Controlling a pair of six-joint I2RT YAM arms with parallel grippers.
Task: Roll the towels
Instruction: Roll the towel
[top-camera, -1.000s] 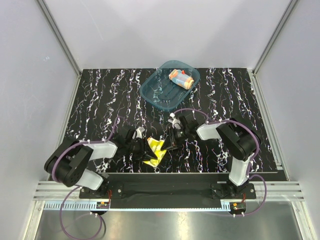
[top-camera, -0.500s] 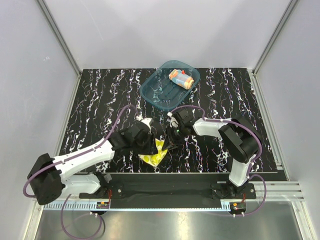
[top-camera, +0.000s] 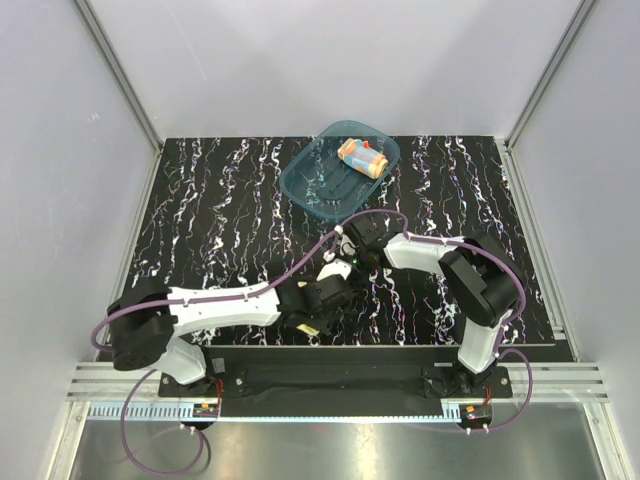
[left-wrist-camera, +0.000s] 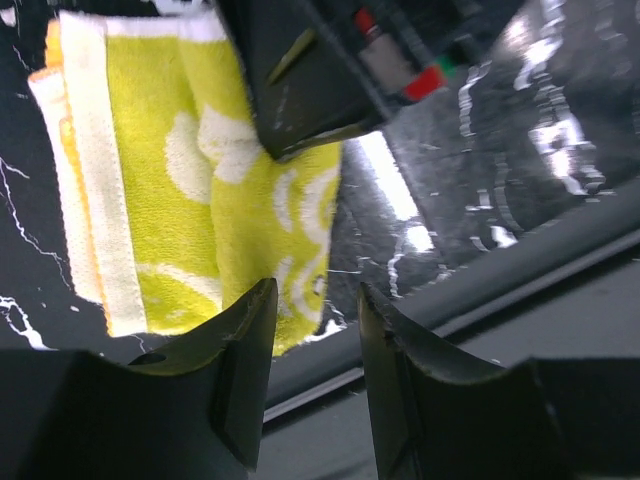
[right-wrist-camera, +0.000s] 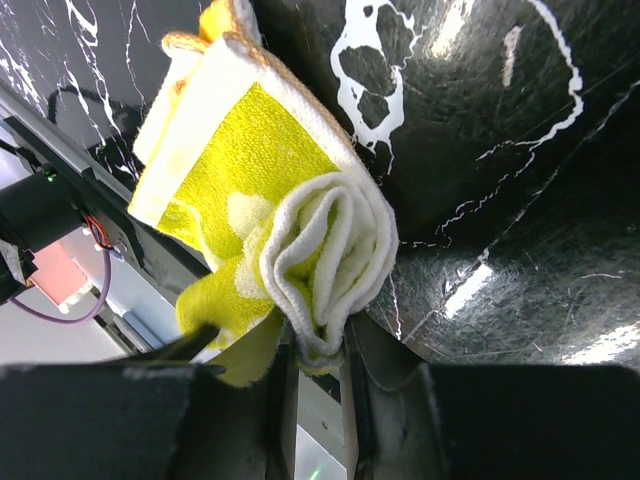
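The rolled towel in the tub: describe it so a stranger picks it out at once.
On the black marbled table, find the teal see-through tub at the far edge. In its right end lies a rolled towel, orange and light blue. The yellow towel, the only other cloth, is held in the right gripper near the near edge, outside the tub.

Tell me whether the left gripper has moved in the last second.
Yes. In the top view the left gripper has shifted right, from below the left end of the teal tub to below its middle.
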